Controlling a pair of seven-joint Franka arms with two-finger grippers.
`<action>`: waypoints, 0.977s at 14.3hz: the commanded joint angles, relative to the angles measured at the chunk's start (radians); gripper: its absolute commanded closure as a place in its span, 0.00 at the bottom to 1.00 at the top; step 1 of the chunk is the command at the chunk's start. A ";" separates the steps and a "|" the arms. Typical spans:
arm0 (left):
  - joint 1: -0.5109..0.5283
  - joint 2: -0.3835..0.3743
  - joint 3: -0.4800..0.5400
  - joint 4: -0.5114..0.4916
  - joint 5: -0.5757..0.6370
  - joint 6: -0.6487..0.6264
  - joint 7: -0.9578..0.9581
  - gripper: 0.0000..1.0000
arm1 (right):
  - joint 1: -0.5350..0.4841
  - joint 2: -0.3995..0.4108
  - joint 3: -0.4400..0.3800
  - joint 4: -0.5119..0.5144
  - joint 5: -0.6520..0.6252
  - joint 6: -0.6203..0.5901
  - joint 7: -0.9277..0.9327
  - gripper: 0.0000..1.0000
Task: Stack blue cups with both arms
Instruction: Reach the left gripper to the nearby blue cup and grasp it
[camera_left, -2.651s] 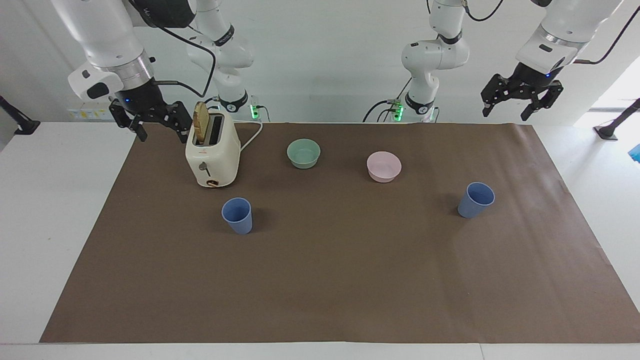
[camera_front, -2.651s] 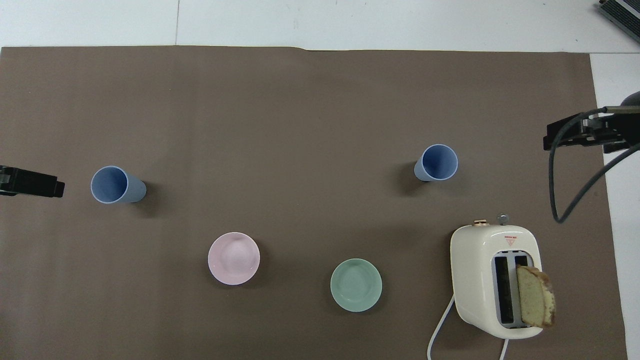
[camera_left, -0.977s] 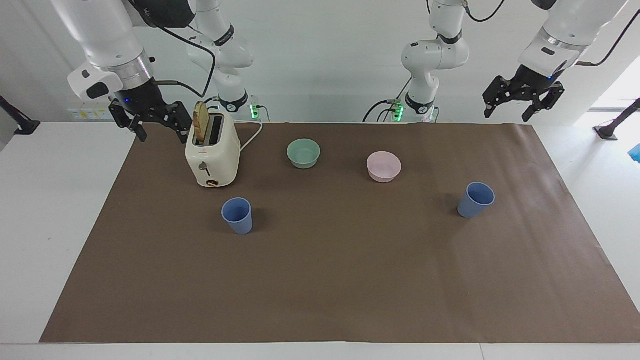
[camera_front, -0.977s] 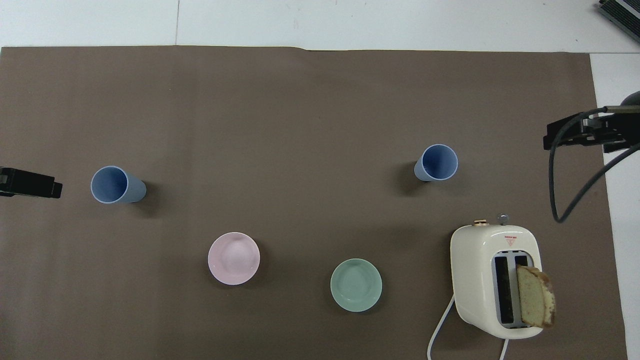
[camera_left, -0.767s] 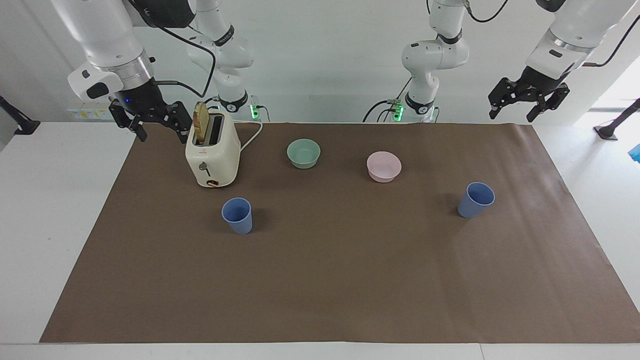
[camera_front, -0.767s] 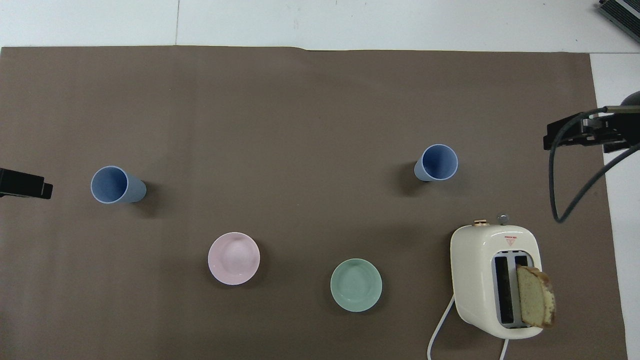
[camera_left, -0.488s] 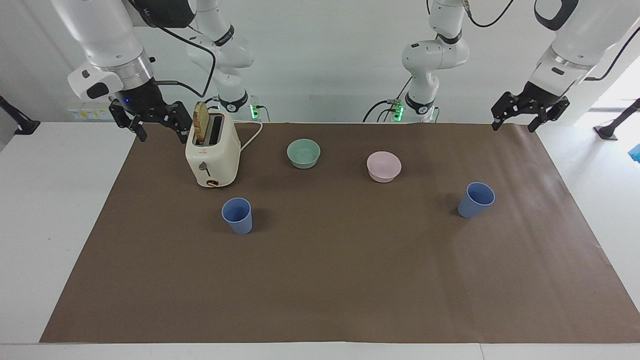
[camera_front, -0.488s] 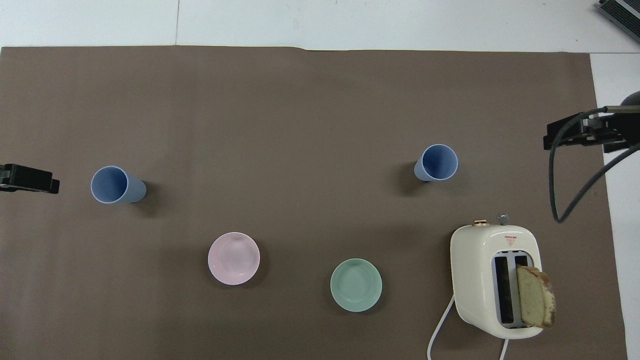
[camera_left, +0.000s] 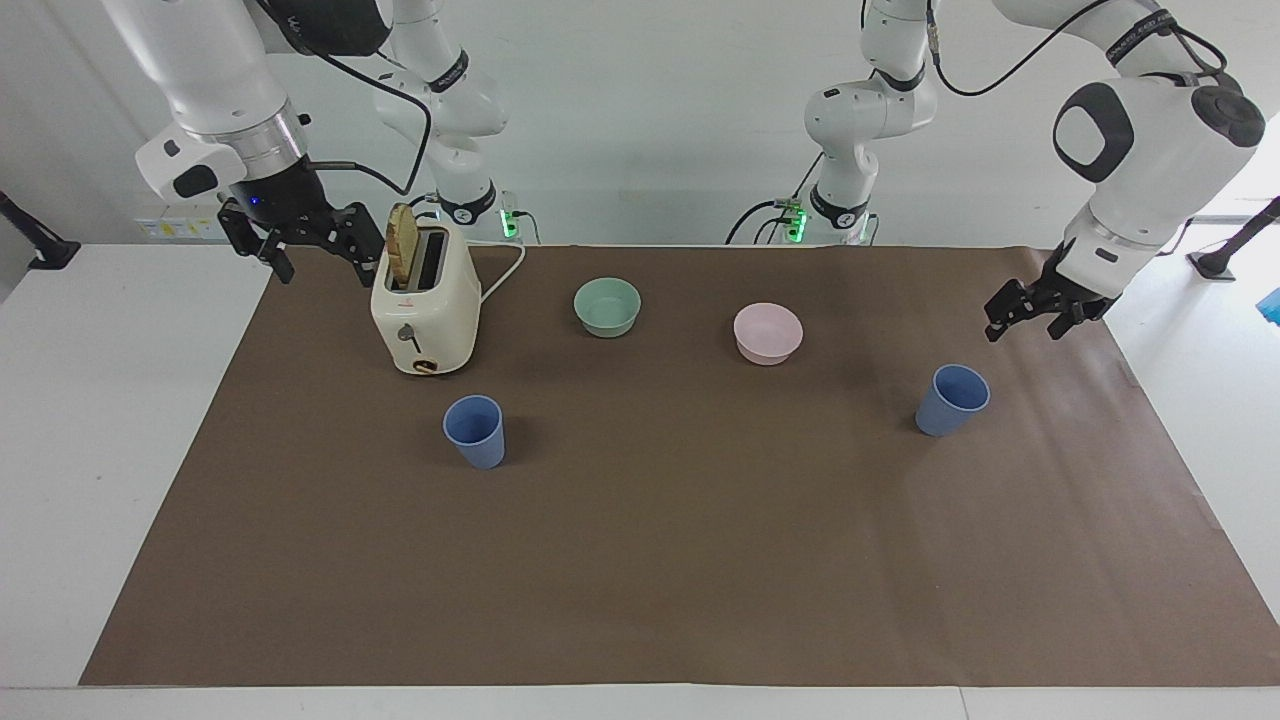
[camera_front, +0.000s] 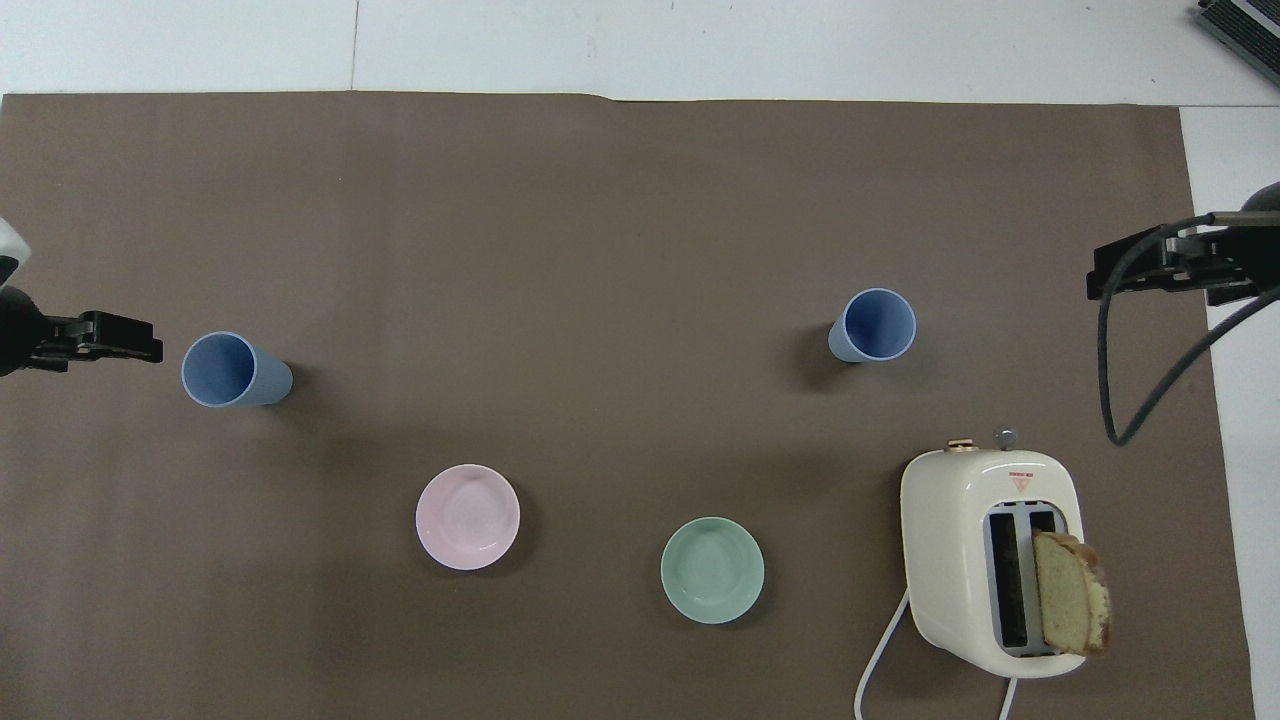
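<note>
The left gripper (camera_left: 1035, 318), at the right of the facing view, hangs well above the brown mat (camera_left: 700, 560) with its fingers spread and nothing between them, close to one blue cup (camera_left: 951, 400) but not touching it. In the overhead view the left gripper (camera_front: 105, 338) sits at the left edge, just beside that cup (camera_front: 232, 370). The right gripper (camera_left: 300, 232), upper left of the facing view beside the toaster (camera_left: 425, 310), waits released and empty.

The second blue cup (camera_left: 475, 431) stands upright at centre left, below the toaster — well apart from the first.

I judge this to be the reach toward the first cup; next, the fingers must straddle its wall and close.

The overhead view cuts off both arms, so heights are hard to read there.
</note>
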 joint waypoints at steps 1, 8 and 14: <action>0.023 0.040 -0.010 -0.057 -0.031 0.102 -0.026 0.00 | -0.015 -0.015 0.007 -0.024 0.013 0.021 -0.026 0.00; 0.012 0.054 -0.010 -0.227 -0.077 0.240 -0.058 0.00 | -0.015 -0.015 0.007 -0.024 0.013 0.019 -0.026 0.00; 0.001 0.049 -0.010 -0.239 -0.075 0.240 -0.045 1.00 | -0.015 -0.015 0.008 -0.024 0.013 0.019 -0.026 0.00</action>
